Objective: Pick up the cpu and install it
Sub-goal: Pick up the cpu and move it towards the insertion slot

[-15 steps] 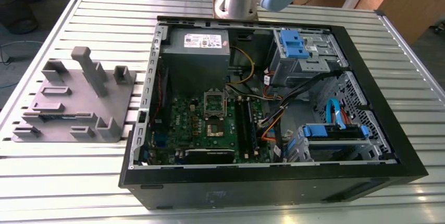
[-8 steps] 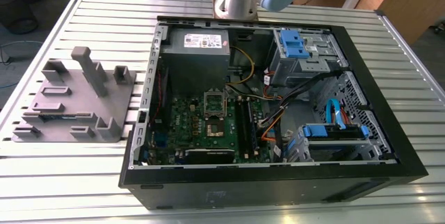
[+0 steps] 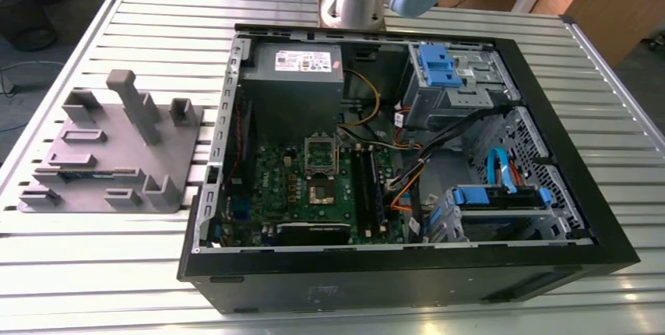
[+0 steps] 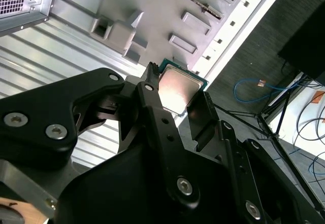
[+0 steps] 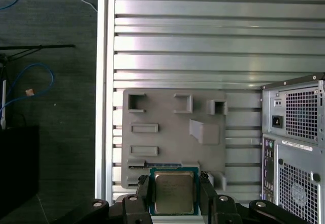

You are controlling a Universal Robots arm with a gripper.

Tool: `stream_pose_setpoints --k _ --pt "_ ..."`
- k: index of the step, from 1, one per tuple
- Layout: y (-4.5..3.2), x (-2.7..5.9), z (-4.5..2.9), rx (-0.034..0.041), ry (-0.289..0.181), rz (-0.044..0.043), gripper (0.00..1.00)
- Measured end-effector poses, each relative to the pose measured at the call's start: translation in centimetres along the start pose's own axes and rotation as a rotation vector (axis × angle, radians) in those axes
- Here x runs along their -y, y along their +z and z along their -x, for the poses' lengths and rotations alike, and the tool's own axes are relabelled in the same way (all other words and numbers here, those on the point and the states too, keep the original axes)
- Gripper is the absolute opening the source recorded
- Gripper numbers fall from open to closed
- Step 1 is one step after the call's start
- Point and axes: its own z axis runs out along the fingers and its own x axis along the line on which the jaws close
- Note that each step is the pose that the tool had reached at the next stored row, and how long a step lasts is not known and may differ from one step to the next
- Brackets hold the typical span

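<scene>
**Tool [image 5: 174,186] clamped on the cpu [image 5: 174,199], held above the tray [image 5: 167,117].**
Gripped by its thin edges only, the cpu may slip or twist in the hold, and would then likely meet the socket [image 3: 323,188] askew and damage contacts.

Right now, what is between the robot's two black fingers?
The cpu. In both wrist views it sits clamped between the gripper's fingers, shiny metal top towards the camera, with the grey tray beyond it on the slatted table.
</scene>
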Motion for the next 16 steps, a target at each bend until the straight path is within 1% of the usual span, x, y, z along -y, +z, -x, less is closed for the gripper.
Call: stream_pose_setpoints --k 16 --pt "0.05 -0.01 1.11 -0.0004 0.000 0.0000 0.47"
